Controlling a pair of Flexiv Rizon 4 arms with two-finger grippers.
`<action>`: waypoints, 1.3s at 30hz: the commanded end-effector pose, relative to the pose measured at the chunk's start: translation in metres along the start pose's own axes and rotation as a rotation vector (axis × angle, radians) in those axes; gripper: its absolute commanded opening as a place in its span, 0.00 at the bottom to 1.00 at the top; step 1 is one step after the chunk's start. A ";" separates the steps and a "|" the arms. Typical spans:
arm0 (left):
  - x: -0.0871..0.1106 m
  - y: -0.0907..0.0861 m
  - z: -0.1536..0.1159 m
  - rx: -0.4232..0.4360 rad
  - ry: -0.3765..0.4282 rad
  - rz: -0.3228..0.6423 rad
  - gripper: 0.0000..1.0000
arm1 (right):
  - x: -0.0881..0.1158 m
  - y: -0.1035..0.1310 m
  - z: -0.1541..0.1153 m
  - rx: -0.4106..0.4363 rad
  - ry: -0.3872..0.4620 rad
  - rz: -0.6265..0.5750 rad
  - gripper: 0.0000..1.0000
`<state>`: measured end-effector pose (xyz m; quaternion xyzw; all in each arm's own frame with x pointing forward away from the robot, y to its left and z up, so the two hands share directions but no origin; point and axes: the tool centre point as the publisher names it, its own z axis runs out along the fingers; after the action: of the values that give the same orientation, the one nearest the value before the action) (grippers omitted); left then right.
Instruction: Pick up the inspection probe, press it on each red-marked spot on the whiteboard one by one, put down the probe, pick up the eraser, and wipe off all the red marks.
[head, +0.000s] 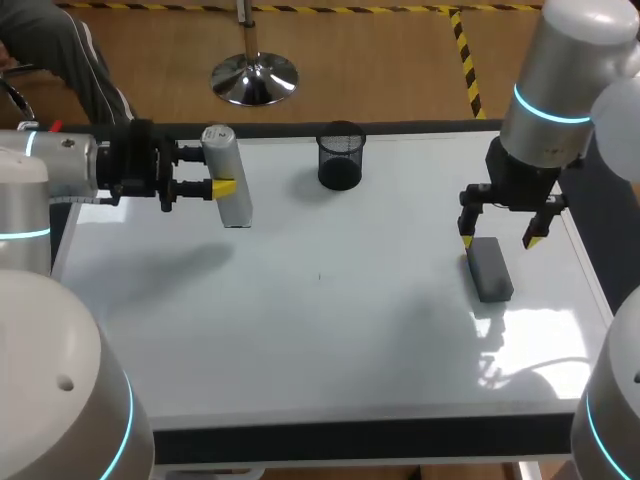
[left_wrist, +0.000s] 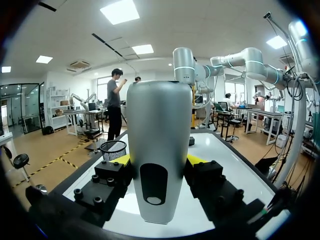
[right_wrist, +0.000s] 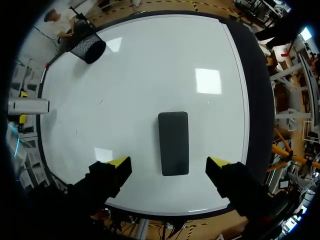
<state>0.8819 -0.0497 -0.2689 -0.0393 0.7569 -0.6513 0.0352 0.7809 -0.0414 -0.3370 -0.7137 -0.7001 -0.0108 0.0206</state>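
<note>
Left hand (head: 220, 187) clamped on upright silver probe (head: 225, 158) near surface's (head: 330, 340) far-left corner. Right hand (head: 499, 238) wide open, empty, above eraser (head: 490, 270) near right edge.

In the head view the inspection probe (head: 226, 176) covers the tip of the far finger of the left gripper (head: 215, 172), so only 1 yellow tip shows. From the left wrist the probe fills the middle. It hides the table (left_wrist: 220, 146) straight ahead and all but 2 yellow slivers of the fingertips (left_wrist: 123, 159). A dark speck (head: 320, 277) near the table's middle is too small to tell its colour; it may be a mark. The inside of the mesh cup (head: 340, 156) is too dark to make out. In the right wrist view the probe, at the table's left side, is cut off at the view's edge.
</note>
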 end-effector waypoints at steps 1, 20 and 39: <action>-0.013 -0.008 0.001 -0.004 0.030 0.002 0.00 | -0.001 -0.001 -0.001 -0.001 0.002 -0.002 1.00; -0.055 -0.046 0.031 -0.020 0.102 0.022 0.00 | -0.001 -0.001 -0.001 -0.001 0.002 -0.002 1.00; -0.097 -0.077 0.081 -0.011 0.130 0.024 0.00 | -0.001 -0.001 -0.001 -0.001 0.002 -0.002 1.00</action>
<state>0.9771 -0.1235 -0.2075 0.0037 0.7599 -0.6500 0.0027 0.7809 -0.0416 -0.3368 -0.7137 -0.7001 -0.0108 0.0206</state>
